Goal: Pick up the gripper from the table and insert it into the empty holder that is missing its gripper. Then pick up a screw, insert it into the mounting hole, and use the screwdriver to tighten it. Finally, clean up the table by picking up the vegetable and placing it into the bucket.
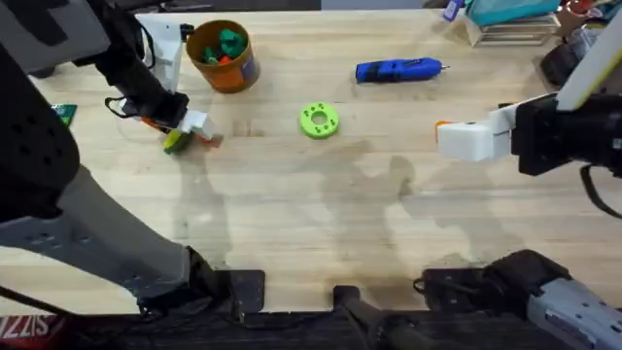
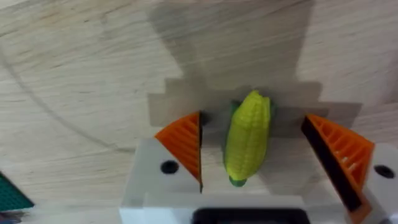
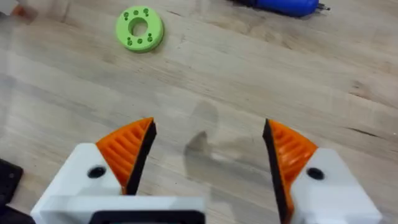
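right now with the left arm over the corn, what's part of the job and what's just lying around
Part of the job:
- vegetable, between the open left gripper pads
- bucket, already holding green and red toys

Lying about:
- screwdriver
- lime-green disc
- right gripper, open over bare table

Pale wood table [image 1: 321, 209]; clutter, perhaps boxes [image 1: 510, 24], behind.

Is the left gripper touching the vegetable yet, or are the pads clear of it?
Apart. In the left wrist view, the vegetable lies on the table between the open left gripper, with bare wood showing on both sides between it and the orange pads.
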